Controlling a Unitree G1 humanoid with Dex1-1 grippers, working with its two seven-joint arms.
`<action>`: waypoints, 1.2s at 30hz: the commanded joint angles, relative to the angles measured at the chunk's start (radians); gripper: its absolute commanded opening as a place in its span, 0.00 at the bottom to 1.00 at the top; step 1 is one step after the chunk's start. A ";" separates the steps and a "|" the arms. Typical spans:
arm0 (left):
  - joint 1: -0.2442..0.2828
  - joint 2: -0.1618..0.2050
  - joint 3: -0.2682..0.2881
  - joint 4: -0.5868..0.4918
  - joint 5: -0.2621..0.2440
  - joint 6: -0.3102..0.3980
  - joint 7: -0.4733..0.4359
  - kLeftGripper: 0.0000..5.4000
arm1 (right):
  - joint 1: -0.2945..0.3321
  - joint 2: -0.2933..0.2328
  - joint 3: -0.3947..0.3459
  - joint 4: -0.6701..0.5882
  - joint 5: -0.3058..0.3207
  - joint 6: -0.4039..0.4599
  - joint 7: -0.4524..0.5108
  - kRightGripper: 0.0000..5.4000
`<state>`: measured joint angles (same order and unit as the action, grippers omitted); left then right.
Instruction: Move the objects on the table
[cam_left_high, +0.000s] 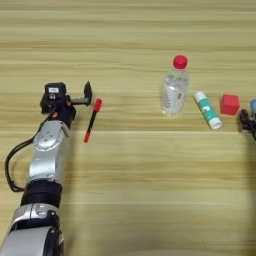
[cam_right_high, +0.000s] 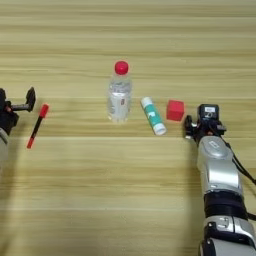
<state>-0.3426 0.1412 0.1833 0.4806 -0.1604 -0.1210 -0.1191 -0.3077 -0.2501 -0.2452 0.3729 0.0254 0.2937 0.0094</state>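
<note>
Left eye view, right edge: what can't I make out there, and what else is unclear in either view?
- Blue object: in the left eye view, the right edge cuts it off and only a sliver shows. The right eye view shows no blue at all; the right end effector may hide it.
- Left end effector: in the right eye view, the left edge cuts it off.
- Bottle: the label print is too small to read in both views.
</note>
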 joint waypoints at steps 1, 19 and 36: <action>-0.003 0.004 -0.003 -0.011 0.008 0.003 0.003 1.00 | -0.015 -0.008 -0.001 0.005 0.010 -0.005 0.000 0.73; -0.003 0.004 -0.003 -0.013 0.009 0.003 0.004 1.00 | -0.009 -0.006 0.000 -0.005 0.007 -0.034 -0.012 1.00; -0.004 0.003 -0.004 -0.008 0.010 0.000 0.005 1.00 | 0.052 0.021 0.029 -0.233 0.008 -0.015 -0.020 1.00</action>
<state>-0.3426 0.1406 0.1828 0.4798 -0.1602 -0.1211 -0.1181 -0.2638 -0.2340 -0.2251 0.1691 0.0283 0.2713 -0.0127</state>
